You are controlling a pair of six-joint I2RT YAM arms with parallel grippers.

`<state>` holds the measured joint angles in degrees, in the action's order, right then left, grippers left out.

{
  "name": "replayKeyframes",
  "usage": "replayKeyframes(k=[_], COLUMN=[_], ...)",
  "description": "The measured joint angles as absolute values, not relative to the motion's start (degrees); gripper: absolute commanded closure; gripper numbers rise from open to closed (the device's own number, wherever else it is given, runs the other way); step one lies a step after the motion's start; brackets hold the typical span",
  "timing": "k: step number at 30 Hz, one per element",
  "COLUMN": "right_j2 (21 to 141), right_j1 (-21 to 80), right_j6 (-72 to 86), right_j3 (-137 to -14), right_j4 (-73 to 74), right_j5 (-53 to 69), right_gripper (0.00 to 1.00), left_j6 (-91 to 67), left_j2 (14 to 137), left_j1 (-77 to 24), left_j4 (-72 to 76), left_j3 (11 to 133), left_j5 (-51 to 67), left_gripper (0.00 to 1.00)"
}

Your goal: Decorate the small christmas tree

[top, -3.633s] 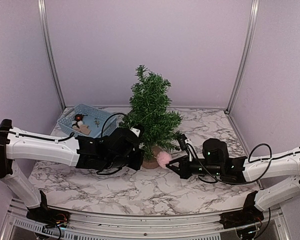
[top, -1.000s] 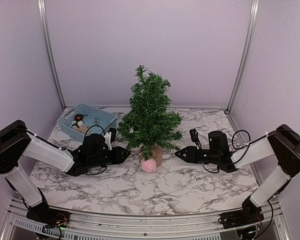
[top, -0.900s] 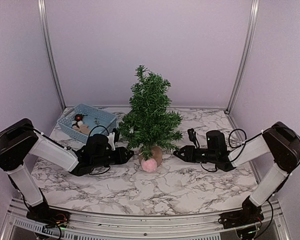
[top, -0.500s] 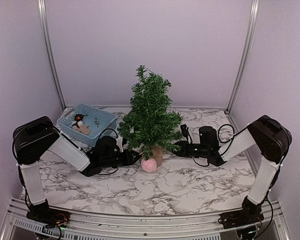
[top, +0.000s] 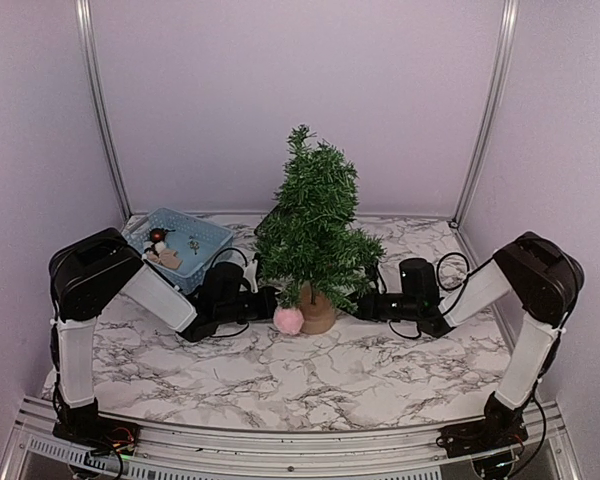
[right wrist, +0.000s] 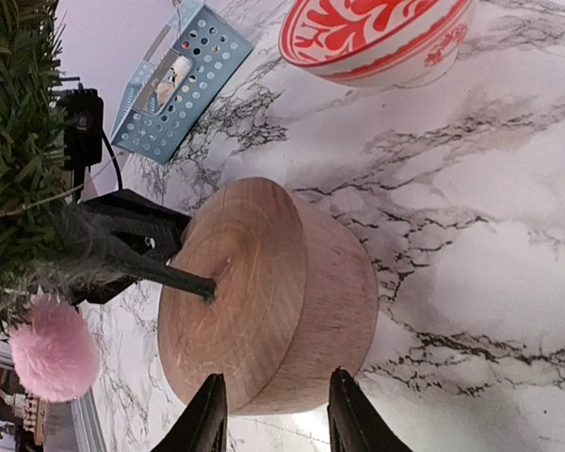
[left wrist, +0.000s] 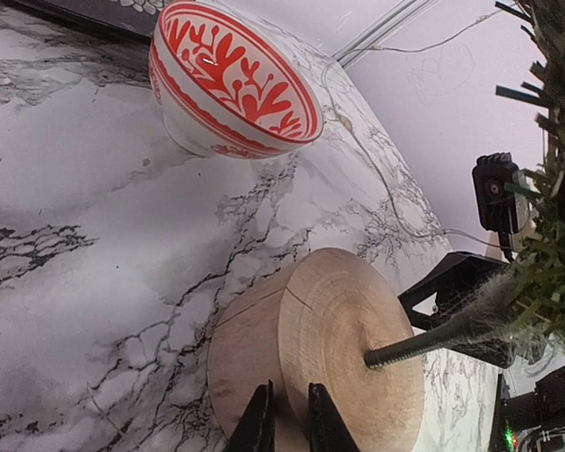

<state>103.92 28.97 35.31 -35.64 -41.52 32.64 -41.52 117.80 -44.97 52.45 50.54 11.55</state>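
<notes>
The small christmas tree point(top: 315, 235) stands mid-table on its round tan stump point(top: 320, 312), dark green and leaning slightly right. A pink pom-pom point(top: 288, 320) hangs low beside the stump's left front. My left gripper point(top: 267, 303) lies low at the stump's left. In the left wrist view its fingers point(left wrist: 259, 424) stand almost together against the rim of the stump point(left wrist: 330, 358), and I see nothing between them. My right gripper point(right wrist: 275, 405) comes in from the right. It straddles the stump point(right wrist: 264, 301), one finger at the top face and one at the bottom edge.
A blue perforated basket point(top: 216, 233) with small ornaments sits at the back left. A red-and-white patterned bowl point(left wrist: 235, 85) stands behind the tree, hidden by it in the top view. Metal frame posts rise at both back corners. Both arms lie low across the marble table.
Both grippers have moved down beside the stump. The left jaws have opened slightly. The tree has shifted right by a little, and the pom-pom now sits to the stump's left.
</notes>
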Motion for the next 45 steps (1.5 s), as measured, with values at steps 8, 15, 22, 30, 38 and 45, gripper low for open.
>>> replayKeyframes(k=[8,15,22,30,38,45], right_j2=[98.8,92.5,89.1,87.5,87.4,87.6], right_j1=[28.9,28.5,27.4,25.7,24.8,23.2], right_j6=[35.3,33.3,31.0,28.7,26.6,25.5], right_j3=[-31.0,-30.5,-30.5,-31.1,-34.0,-34.8], right_j4=[-41.1,-36.7,-31.4,-26.4,-22.8,-21.8], right_j5=[32.0,29.5,27.2,26.0,25.2,25.2], right_gripper=[0.64,0.64,0.64,0.64,0.63,0.63], left_j6=[-38.3,-34.8,-30.1,-24.5,-21.4,-18.5], left_j2=[118.5,110.3,100.6,97.6,102.9,111.5], left_j1=[-41.0,-35.7,-30.7,-18.9,-9.9,-7.6], left_j4=[50.4,42.3,32.3,13.9,3.5,-1.2], left_j3=[52.5,50.9,51.5,63.0,72.9,77.6], left_j5=[13.1,10.2,7.8,3.8,-5.3,-9.7], left_gripper=[0.86,0.79,0.66,0.59,0.52,0.48])
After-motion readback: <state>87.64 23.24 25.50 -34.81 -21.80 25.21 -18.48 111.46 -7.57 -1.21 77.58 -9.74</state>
